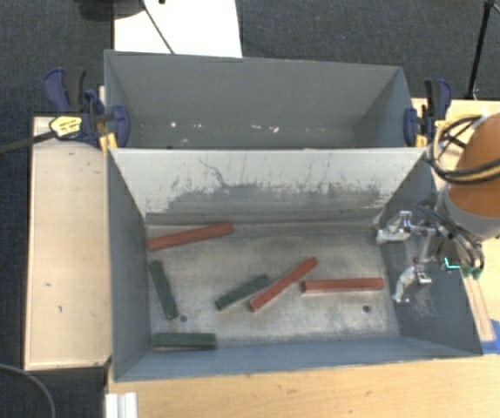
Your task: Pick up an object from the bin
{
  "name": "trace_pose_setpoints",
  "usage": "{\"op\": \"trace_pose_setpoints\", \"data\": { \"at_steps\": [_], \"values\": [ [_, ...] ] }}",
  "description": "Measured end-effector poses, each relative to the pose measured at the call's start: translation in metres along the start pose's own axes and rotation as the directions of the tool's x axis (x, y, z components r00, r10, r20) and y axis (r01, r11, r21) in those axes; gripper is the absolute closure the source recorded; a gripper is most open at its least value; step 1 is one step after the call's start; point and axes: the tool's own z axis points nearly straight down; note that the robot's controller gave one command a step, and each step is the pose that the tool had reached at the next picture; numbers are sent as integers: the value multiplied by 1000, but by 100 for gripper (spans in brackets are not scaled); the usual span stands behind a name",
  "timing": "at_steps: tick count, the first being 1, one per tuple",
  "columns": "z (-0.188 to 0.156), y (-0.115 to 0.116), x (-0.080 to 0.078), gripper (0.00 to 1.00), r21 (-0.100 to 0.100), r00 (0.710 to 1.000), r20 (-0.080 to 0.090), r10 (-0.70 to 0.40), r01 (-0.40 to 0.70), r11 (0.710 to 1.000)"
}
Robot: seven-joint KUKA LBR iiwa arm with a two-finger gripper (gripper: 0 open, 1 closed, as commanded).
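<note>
- The gripper (400, 258) is seen at the right side of the grey metal bin (259, 181), low against the sloping right wall.
- Its two fingers (395, 228) are spread well apart, one toward the back of the bin and one toward the front, and nothing is gripped between them.
- A flat red bar (341, 284) is laid on the bin floor just left of the gripper. Its right end is close to the front finger, but whether they touch cannot be told.
- A slanted red bar (283, 284) is placed near the middle of the floor, its upper end near the left end of the flat red bar.
- A central green bar (241, 292), dark in colour, is laid beside the lower end of the slanted red bar, and the two appear to touch.
- A back red bar (189, 235) is laid along the foot of the rear wall, on the left.
- A left green bar (163, 290) is laid by the left wall, and a front green bar (183, 341) by the front left corner.
- An orange cover (494, 168) is carried on the wrist above the gripper, and dark cables (446, 146) are looped around it.
</note>
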Motion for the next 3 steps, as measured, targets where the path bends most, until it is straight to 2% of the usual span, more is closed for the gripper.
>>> {"op": "trace_pose_setpoints", "data": {
  "at_steps": [1,2,3],
  "values": [
    [-4,0,-2,0,2,1000,8,-4,4,1000],
    [80,11,-4,100,3,1000,19,21,-21,1000],
    [80,11,-4,100,3,1000,19,21,-21,1000]
  ]
}}
